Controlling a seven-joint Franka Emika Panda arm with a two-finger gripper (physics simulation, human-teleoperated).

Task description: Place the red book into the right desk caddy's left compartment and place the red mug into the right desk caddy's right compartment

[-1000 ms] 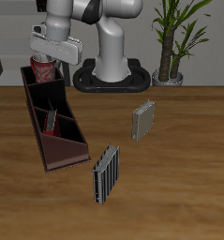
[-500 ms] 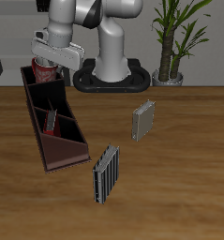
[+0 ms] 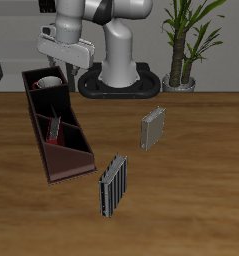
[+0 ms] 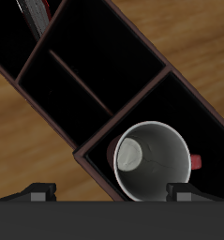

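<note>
The mug is seen upright inside the right compartment at the far end of the caddy, its white inside showing from above, and the gripper is held above the caddy with its fingers spread apart, clear of the mug and holding nothing. The book is found standing in a narrower section of the caddy. Two grey books are left on the table beside the caddy, well apart from each other.
</note>
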